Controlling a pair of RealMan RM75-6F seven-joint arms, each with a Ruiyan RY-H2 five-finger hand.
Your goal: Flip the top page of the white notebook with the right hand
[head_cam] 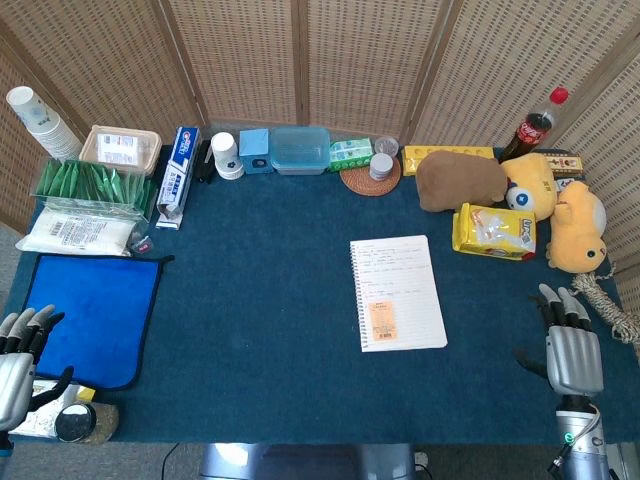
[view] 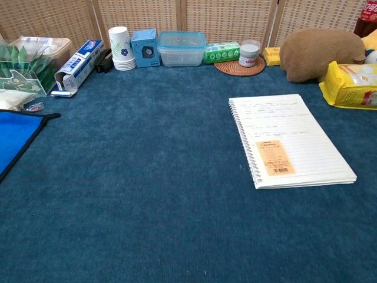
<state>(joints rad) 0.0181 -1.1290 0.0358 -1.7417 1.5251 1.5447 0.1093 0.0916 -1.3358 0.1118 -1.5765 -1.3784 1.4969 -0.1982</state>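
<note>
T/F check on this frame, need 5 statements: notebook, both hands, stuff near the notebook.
1. The white notebook lies flat on the blue table cover. True.
2. The right hand holds the top page. False: it rests apart from the notebook, to its right, fingers extended.
3. An orange sticker sits on the page. True.
4. The spiral binding runs along the notebook's right edge. False: it is on the left edge.
5. The left hand grips the blue cloth. False: it holds nothing.
</note>
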